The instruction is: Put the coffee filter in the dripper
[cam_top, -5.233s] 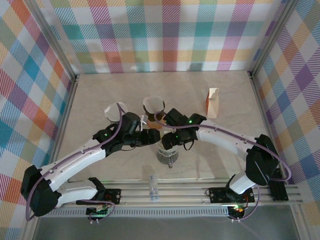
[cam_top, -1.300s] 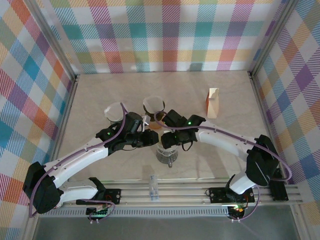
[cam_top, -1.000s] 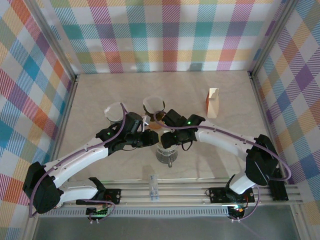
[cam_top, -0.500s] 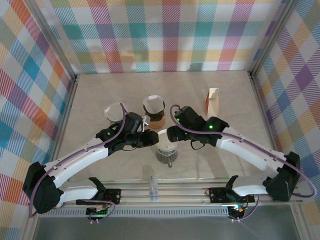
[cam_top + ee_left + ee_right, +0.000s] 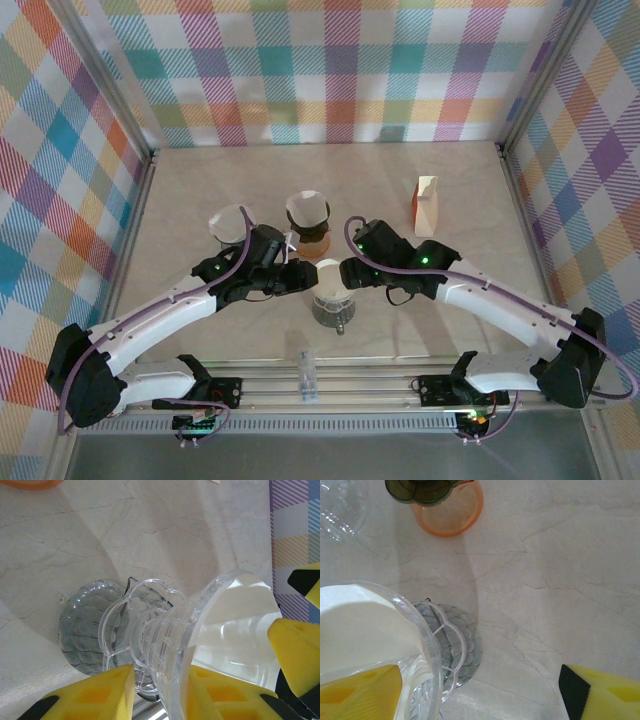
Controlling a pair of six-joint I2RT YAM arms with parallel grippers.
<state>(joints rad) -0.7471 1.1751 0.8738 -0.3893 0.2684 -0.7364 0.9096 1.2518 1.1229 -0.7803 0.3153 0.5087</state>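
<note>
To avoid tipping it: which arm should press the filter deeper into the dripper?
Right. Its gripper is open and free beside the rim, close to the filter. The left gripper clamps the dripper at its rim and should probably steady it.

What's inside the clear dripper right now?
A white paper filter lies in the cone of the clear dripper, against its wall. Whether the filter's tip reaches the bottom cannot be seen: the ribbed glass covers it.

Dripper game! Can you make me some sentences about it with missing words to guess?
The filter in the clear dripper is coloured ____. The left hand grips that dripper's rim, and its fingers are coloured ____. The right hand is not shut but ____.
Missing words: white; yellow; open.
</note>
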